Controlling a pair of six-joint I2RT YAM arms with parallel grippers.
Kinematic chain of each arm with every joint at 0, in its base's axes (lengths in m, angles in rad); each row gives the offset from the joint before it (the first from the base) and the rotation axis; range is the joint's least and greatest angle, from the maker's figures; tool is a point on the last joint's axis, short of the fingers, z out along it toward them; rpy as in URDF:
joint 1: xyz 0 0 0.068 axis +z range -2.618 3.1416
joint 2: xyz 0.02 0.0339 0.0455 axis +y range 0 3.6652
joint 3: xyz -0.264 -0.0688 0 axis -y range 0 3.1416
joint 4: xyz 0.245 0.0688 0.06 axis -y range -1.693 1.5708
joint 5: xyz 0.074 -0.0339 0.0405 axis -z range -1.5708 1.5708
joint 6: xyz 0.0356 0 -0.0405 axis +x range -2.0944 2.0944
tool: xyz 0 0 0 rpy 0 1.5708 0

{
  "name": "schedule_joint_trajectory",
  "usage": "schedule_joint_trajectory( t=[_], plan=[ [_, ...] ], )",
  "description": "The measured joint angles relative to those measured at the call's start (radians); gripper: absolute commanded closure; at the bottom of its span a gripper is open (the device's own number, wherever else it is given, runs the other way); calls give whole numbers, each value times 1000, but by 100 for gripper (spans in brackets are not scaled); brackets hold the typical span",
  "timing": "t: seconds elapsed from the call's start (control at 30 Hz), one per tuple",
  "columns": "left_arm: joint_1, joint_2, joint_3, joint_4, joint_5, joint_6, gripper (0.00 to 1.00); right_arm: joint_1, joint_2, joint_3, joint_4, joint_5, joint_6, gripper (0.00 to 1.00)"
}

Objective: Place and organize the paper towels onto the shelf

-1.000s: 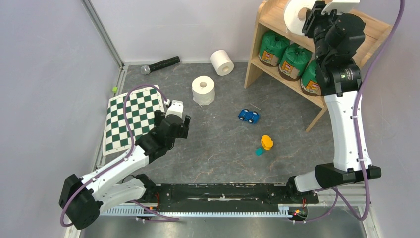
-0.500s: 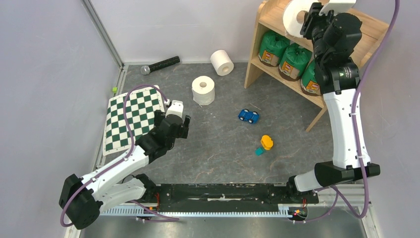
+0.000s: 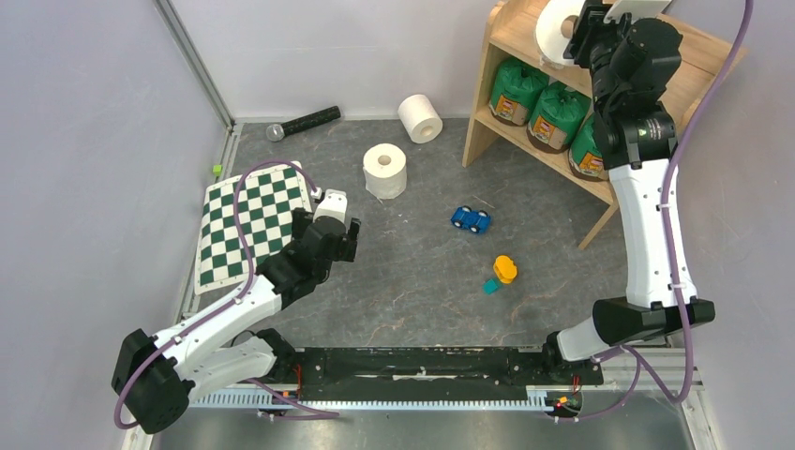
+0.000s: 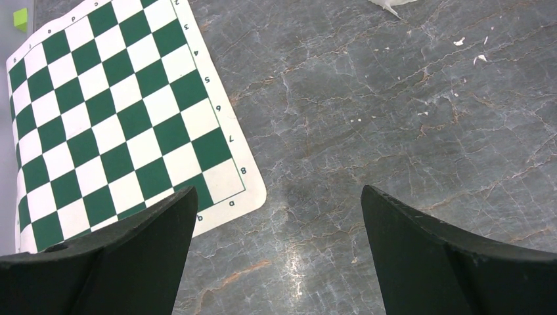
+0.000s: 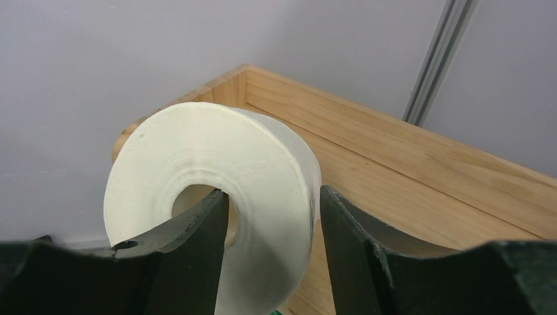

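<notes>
Straddling white roll (image 5: 263, 164) wall: right jaws, wrist view only.

Wrapped rolls (image 3: 557, 114) on shelf (image 3: 481, 105) lower tier — two bare rolls (image 3: 385, 170) left of shelf.

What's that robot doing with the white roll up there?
The right tool straddles the wall of a white paper towel roll at the wooden shelf's top tier, one finger in its core. Three green-wrapped rolls sit on the lower tier. Two white rolls wait on the table. The left tool hangs open by the checkerboard mat.
</notes>
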Motion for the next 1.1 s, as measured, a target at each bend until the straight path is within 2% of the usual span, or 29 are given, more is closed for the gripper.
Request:
schedule_joint_trajectory(
  t=[0.17, 0.3, 0.43, 0.53, 0.63, 0.87, 1.1],
  plan=[
    [0, 0, 0, 0, 0, 0, 0, -8, 15, 16, 6, 0, -1, 41],
    [0, 0, 0, 0, 0, 0, 0, -16, 27, 21, 18, 1, -2, 29],
    [0, 2, 0, 0, 0, 0, 0, -24, 43, 34, 28, 0, -3, 25],
    [0, 8, 0, 0, 0, 0, 0, -28, 49, 36, 42, 0, -7, 17],
    [0, 11, 0, 0, 0, 0, 0, -32, 50, 37, 64, -1, -16, 2],
    [0, 13, 0, 0, 0, 0, 0, -36, 39, 18, 140, -18, -42, 2],
    [0, 13, 0, 1, 0, 0, 0, -37, -65, -128, 217, -22, -59, 2]
  ],
)
